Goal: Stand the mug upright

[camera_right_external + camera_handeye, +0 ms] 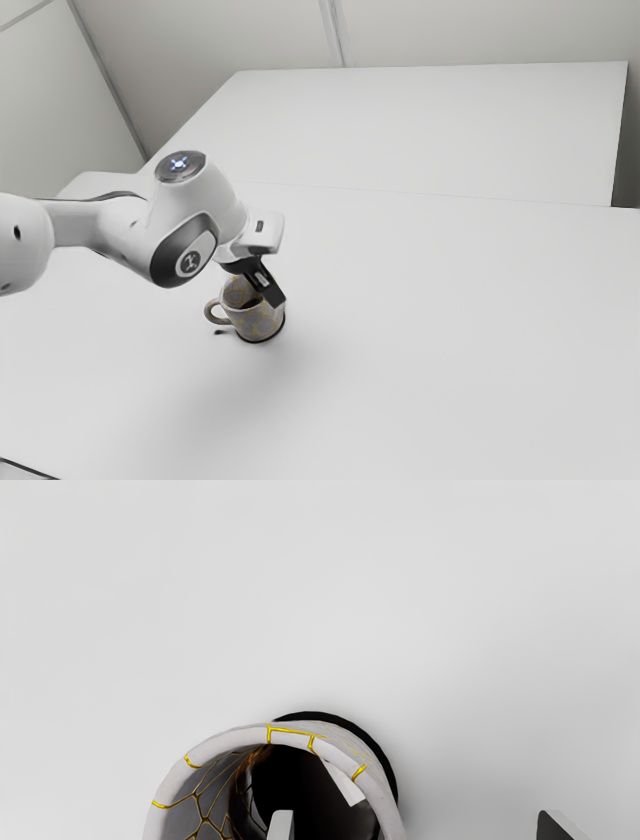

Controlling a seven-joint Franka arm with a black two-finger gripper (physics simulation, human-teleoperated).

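Observation:
The gripper [273,296] is at the mug [258,322], its black finger overlapping the mug's mouth in the exterior view. The mug is white with gold lines and a dark base; its mouth faces up, its base is down on the table, and its handle points to the exterior view's left. In the wrist view the gripper [418,825] is open, its fingers wide apart. One finger reaches over the mouth of the mug [227,734]; the other stands outside, beyond the rim, with a gap to the wall. The mug's handle is hidden there.
The white table [430,340] extends around the mug. Another white surface [420,130] lies behind it, with pale walls beyond. A dark-edged object [28,468] shows at the exterior view's lower left corner.

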